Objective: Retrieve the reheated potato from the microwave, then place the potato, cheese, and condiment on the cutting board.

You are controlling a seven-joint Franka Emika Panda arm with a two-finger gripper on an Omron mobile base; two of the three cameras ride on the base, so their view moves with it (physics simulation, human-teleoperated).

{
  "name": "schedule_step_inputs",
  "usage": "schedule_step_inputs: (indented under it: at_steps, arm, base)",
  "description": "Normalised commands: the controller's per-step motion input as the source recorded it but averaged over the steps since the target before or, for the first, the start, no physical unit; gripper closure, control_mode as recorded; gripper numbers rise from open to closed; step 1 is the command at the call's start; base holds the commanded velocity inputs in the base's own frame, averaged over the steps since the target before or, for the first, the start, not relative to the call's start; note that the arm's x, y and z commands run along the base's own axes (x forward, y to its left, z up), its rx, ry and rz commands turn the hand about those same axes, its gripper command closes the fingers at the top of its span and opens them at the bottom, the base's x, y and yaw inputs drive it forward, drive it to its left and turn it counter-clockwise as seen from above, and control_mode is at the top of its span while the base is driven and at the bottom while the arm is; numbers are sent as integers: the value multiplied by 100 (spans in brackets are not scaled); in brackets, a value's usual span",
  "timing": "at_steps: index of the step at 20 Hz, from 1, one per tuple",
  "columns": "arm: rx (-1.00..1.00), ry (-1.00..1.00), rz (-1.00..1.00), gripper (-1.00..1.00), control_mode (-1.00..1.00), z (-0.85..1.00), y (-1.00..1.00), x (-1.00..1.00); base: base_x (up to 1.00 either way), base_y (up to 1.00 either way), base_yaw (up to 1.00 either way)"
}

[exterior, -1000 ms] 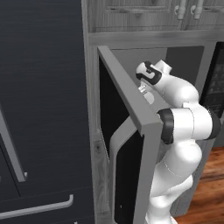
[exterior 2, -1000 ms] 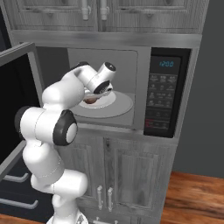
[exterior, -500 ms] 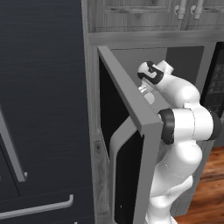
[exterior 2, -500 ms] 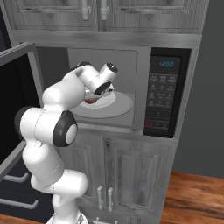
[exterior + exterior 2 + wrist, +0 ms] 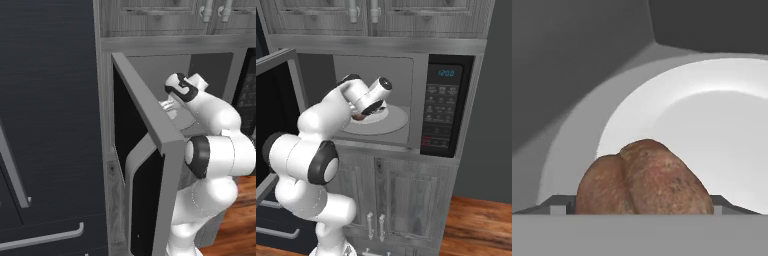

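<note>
Jaws set wide apart on either side of a lumpy brown, rough-skinned potato (image 5: 643,179), one small dark fingertip (image 5: 558,204) visible at each flank; actual contact with the skin impossible to tell. Two-finger gripper (image 5: 641,206) reaching inside the oven cavity, close over the potato. Potato resting on the near edge of a round white plate (image 5: 712,130), seen from the right base camera as a dark brown patch (image 5: 358,116) just under the hand. Plate lying on the grey turntable of the built-in grey-framed microwave (image 5: 416,65). Black glass door (image 5: 145,145) of the oven swung fully open toward the left. Dark side control panel (image 5: 442,110) with a lit blue-green display, right of the cavity. Grey wooden cabinet doors (image 5: 401,200) below.
</note>
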Motion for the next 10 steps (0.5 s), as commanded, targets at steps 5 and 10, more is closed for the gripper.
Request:
schedule_step_inputs:
  at_steps: [5, 10]
  arm:
    - [6, -10, -18, 100, -100, 22, 0, -54]
    - [0, -17, -20, 100, -100, 30, 0, -55]
  base:
    - [0, 0, 0]
    - [0, 0, 0]
